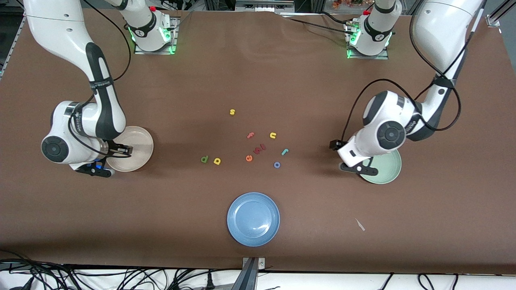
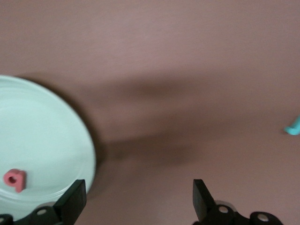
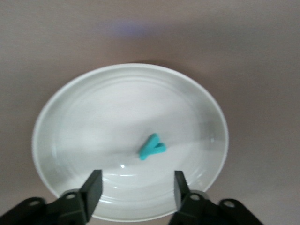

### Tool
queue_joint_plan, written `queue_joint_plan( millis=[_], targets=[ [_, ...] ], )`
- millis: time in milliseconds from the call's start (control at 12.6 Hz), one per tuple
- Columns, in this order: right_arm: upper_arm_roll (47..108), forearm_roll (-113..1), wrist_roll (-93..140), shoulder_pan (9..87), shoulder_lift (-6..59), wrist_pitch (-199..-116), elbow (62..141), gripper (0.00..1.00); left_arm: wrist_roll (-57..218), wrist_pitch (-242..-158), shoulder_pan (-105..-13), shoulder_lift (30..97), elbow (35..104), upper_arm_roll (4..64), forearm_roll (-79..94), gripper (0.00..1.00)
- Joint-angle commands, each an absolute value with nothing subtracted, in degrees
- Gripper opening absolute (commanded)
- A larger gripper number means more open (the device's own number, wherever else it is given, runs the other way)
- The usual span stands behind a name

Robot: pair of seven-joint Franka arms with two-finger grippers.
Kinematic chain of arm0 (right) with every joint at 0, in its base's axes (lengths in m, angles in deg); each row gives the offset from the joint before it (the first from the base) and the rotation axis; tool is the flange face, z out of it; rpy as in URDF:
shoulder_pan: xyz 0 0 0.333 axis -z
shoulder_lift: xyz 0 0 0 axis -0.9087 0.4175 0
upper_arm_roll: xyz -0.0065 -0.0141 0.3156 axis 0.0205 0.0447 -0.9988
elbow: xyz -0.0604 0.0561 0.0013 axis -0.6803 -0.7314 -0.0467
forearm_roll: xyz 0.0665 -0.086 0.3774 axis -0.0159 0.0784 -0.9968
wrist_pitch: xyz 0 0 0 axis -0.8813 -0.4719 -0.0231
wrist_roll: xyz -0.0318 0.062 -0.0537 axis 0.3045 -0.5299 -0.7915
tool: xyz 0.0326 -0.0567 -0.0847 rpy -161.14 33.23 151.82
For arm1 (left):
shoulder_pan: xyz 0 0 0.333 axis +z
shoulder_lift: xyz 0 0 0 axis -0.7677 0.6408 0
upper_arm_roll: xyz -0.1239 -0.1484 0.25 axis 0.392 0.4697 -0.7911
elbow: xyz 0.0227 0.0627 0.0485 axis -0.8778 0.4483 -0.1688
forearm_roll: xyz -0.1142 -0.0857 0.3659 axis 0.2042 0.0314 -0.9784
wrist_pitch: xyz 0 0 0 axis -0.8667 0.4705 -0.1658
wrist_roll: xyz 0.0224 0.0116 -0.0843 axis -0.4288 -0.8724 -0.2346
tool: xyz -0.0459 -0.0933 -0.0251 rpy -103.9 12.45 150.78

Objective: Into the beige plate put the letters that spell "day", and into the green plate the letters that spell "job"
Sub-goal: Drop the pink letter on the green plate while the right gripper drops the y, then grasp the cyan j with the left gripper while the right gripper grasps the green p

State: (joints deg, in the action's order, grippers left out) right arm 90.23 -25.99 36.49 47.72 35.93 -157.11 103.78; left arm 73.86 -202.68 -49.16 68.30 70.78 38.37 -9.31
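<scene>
The right gripper (image 3: pixel 133 190), released, hangs over the beige plate (image 1: pixel 141 139) holding the teal y (image 3: pixel 152 146). The left gripper (image 2: pixel 140 200), jaws apart, sits at the green plate (image 1: pixel 389 171) holding the red b (image 2: pixel 15 179). The green d (image 1: pixel 204 159), yellow a (image 1: pixel 217 161), teal j (image 1: pixel 284 151) and blue o (image 1: pixel 277 164) lie farther from the camera than the blue plate (image 1: pixel 253 218), among unneeded letters: pink f (image 1: pixel 250 135), orange e (image 1: pixel 249 158).

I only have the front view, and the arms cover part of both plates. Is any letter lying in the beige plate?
Observer: Yes, the right wrist view shows the teal y lying in the beige plate.
Operator: And the green plate?
Observer: The red b lies in the green plate.
Operator: Is either gripper holding a letter?
Observer: No. The right gripper stands open over the beige plate's rim, and the left gripper stands open over the green plate's edge and the table beside it. Both are empty.
</scene>
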Motion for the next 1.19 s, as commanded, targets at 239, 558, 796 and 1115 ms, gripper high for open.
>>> queue_joint_plan(
  millis=[239, 558, 796, 1115],
  targets=[
    [84.7, -29.39, 53.19, 43.61, 35.69, -156.39, 100.5, 1.0, 75.06, -204.25, -60.33, 72.59, 65.78, 37.91, -9.17, 1.0],
    [82.49, -29.49, 56.44, 39.85, 35.86, -160.41, 100.23, 1.0, 75.06, -214.69, -64.46, 78.48, 63.92, 37.56, -9.61, 1.0],
    [82.06, -29.58, 64.09, 35.63, 38.4, -166.74, 100.05, 1.0, 75.06, -218.24, -65.18, 80.95, 63.92, 37.55, -16.88, 0.99],
    [80.3, -29.58, 68.41, 34.3, 40.69, -171.76, 99.27, 1.0, 75.15, -221.84, -65.71, 82.89, 63.92, 37.55, -20.24, 0.82]
  ],
)
